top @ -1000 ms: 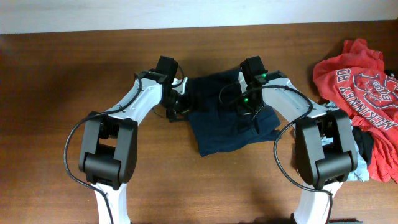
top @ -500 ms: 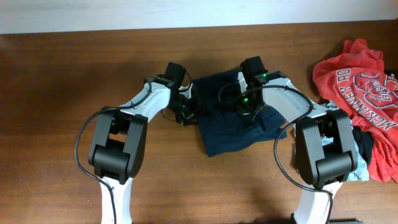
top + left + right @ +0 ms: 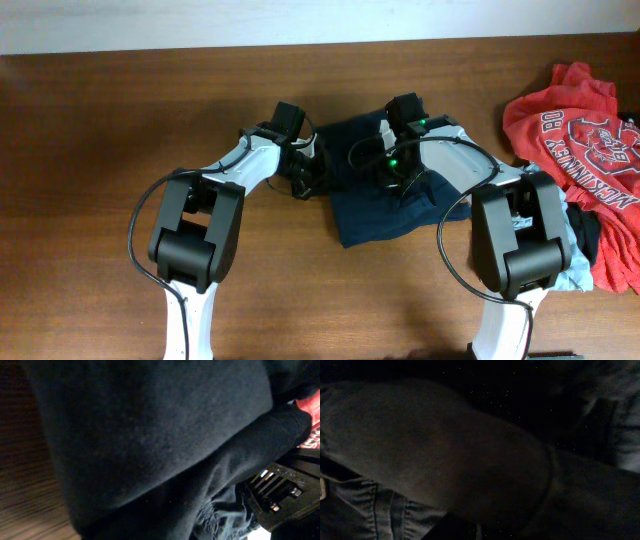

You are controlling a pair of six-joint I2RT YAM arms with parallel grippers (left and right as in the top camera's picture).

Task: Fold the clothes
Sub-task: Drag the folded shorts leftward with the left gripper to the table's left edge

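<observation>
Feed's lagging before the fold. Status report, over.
Left gripper shut at left edge of clothes. Right gripper shut mid-garment; holds hidden by fabric. Garment rumpled, not folded. Red shirt pile far right, not in the way.

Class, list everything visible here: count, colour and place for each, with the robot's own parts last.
the clothes: one, dark navy, table centre
red T-shirt: one, red with white print, table's right edge
black garment: one, black, under the red T-shirt
pale blue cloth: one, light blue, below the black garment
table: one, brown wood, under everything
wall: one strip, white, along the top
arms: two, white and black, either side of the clothes
left gripper: one, black, shut on the clothes' left edge
right gripper: one, black, shut on the clothes' upper part
</observation>
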